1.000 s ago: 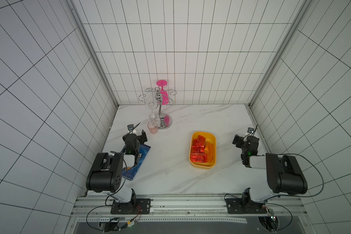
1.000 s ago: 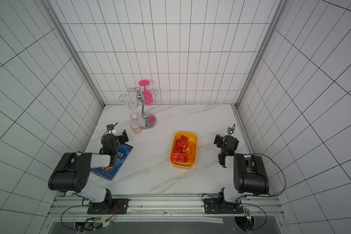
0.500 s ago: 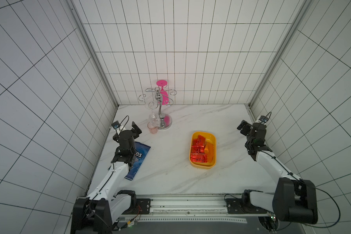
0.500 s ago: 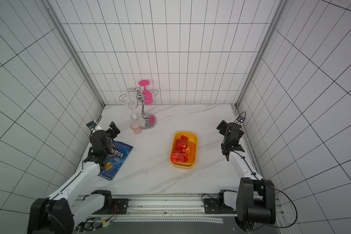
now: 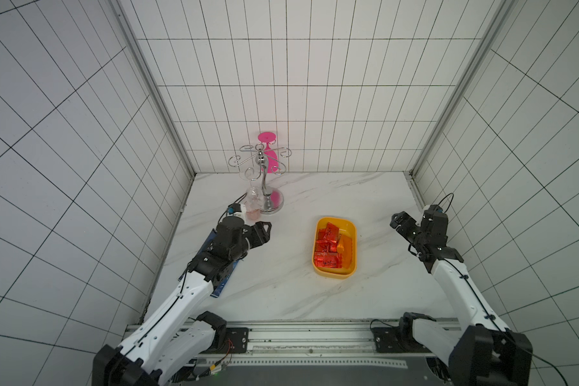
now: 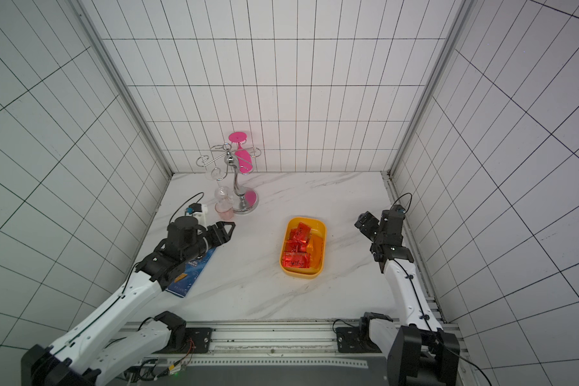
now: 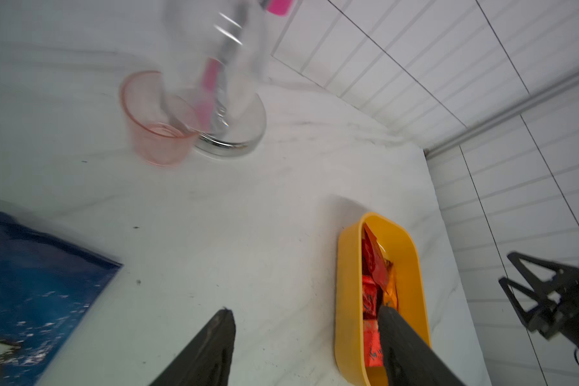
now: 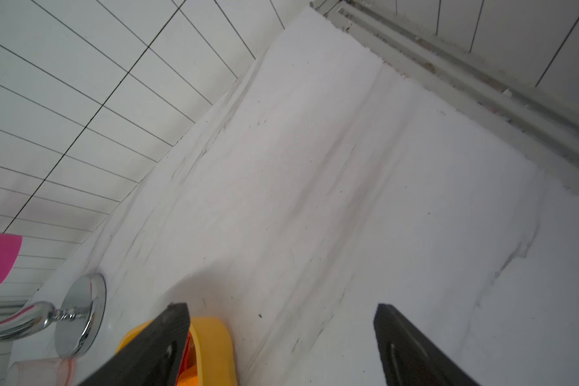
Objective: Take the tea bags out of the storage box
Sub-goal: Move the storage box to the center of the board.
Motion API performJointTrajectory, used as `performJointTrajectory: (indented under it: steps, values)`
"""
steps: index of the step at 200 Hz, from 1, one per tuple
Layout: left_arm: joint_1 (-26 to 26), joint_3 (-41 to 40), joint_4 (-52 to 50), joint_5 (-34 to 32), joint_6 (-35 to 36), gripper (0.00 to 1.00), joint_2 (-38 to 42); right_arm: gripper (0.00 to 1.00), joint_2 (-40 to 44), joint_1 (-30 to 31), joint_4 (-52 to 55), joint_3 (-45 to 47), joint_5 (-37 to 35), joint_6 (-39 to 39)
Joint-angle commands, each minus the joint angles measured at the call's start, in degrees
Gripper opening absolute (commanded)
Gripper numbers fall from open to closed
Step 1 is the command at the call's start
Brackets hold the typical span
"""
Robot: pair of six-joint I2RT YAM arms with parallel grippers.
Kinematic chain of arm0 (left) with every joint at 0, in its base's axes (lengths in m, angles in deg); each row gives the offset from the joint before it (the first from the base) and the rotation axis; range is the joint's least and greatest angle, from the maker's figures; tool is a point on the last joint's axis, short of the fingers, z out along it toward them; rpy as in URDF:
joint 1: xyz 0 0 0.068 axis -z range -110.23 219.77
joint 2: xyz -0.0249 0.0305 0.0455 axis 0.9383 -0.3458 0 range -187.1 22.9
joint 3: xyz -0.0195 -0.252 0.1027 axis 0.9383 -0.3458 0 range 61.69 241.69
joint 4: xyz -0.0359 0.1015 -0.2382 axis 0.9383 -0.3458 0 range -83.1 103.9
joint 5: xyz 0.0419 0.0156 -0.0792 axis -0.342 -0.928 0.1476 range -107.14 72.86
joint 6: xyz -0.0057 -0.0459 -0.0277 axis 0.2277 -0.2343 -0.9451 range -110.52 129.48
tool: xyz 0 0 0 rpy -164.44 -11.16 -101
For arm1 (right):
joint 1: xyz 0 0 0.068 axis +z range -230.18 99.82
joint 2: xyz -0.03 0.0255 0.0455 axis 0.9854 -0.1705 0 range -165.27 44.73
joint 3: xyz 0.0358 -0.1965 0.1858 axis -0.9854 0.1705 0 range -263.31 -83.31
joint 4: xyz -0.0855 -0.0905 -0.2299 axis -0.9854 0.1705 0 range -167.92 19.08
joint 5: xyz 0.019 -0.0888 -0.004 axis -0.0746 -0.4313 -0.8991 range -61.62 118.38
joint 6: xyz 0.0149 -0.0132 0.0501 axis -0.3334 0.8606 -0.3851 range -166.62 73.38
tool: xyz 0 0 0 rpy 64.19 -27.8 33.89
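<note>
Where both top views look down on the marble tabletop (image 5: 281, 294), the storage box (image 5: 335, 276) sits right of centre between the two arms. The tea bags (image 5: 327, 249) are piled inside it, red sachets on one side and an orange one on the other. The left pincer (image 5: 264, 231) hovers well apart from the box, near a small pink cup (image 5: 253, 215) and a chrome glass stand (image 5: 273, 204). A blue chip bag (image 6: 191, 270) lies partly under that arm. The right pincer (image 5: 397, 223) hangs near the side wall, also apart from the box.

In the left wrist view, the left pincer's fingers (image 7: 221, 337) stand spread with nothing between them. The box and its sachets lie behind one fingertip, and the cup and stand are blurred beyond.

In the right wrist view, the right pincer's fingers (image 8: 401, 344) stand wide apart and empty over bare tabletop. One end of the box peeks out behind a finger.
</note>
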State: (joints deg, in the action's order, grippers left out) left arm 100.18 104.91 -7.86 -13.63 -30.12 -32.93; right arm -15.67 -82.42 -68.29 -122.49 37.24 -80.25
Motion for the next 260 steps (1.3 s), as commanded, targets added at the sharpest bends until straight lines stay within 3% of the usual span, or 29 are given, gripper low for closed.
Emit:
performJointTrajectory:
  steps: [1, 26, 52, 81, 188, 215, 237, 260]
  values:
    - [11.6, 2.5, -6.2, -2.9, -0.4, 0.67, -5.3, 0.89, 1.0, 0.0, 7.3, -3.3, 7.0, 0.6]
    - [22.0, 4.9, -2.9, -6.6, -2.1, 0.63, -16.0, 0.89, 1.9, 0.1, 10.0, -3.4, 6.7, 2.2]
    - [25.4, 11.5, -3.2, -6.4, -1.7, 0.49, -28.4, 0.89, 2.6, 0.1, 9.2, -2.4, 6.2, 2.4]
    - [24.7, 15.1, -5.2, -10.4, -0.2, 0.46, -33.1, 0.89, 1.9, 0.2, 8.4, -1.5, 6.8, 2.3]
    - [20.7, 23.8, -7.2, -7.1, 3.7, 0.23, -44.1, 0.89, -0.3, 0.1, 6.6, -1.0, 9.1, 1.3]
    - [20.7, 25.8, -8.4, -6.9, 3.9, 0.14, -47.0, 0.89, -1.1, 0.1, 6.3, -1.0, 9.7, 1.0]
    - [20.8, 26.0, -9.6, -7.9, 3.8, 0.0, -47.3, 0.89, -1.6, 0.2, 6.4, -1.3, 10.6, 1.0]
    - [20.5, 24.3, -12.6, -11.4, 3.0, 0.0, -44.8, 0.89, -1.9, 0.1, 6.3, -1.3, 10.9, 0.9]
